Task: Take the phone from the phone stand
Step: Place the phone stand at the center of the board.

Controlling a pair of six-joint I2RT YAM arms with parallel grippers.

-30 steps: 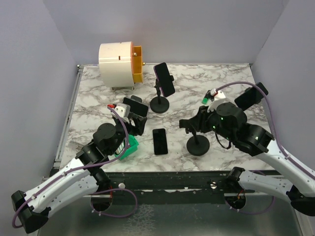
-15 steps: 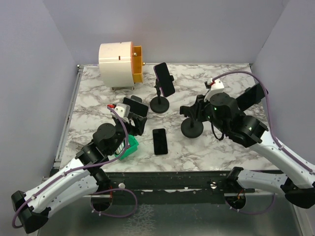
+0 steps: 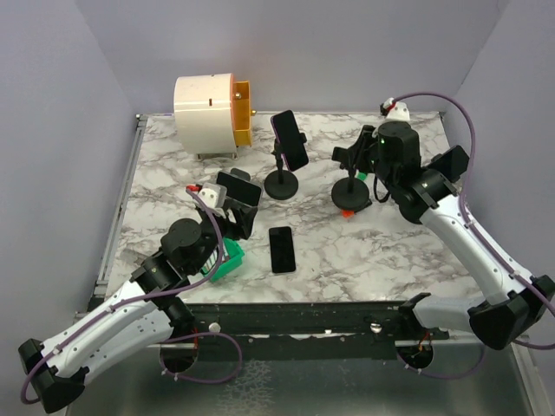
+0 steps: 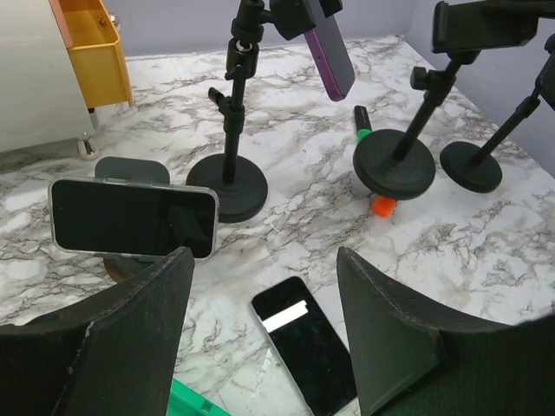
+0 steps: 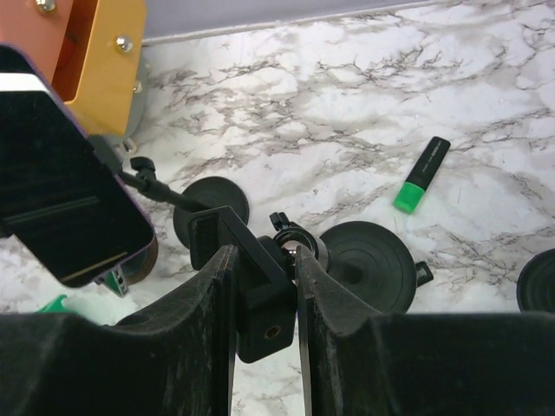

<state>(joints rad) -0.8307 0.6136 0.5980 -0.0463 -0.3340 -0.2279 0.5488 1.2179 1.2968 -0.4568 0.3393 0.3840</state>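
Back toward 12 o'clock went the empty phone stand [image 3: 351, 196], clenched in the right gripper [image 5: 264, 290], likely being cleared away. A phone [image 3: 280, 249] lies flat at its 8 o'clock, apparently already removed. Left gripper [image 4: 264, 299] hangs spread, holding nothing.

Left claw [image 4: 264, 269] spread wide, held high, right claw [image 5: 264, 277] clamped tight, arm outstretched.

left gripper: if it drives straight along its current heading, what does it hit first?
Left gripper, jaws open, likely hits the tall stand holding the purple phone. Depth unclear; the phone could come first.
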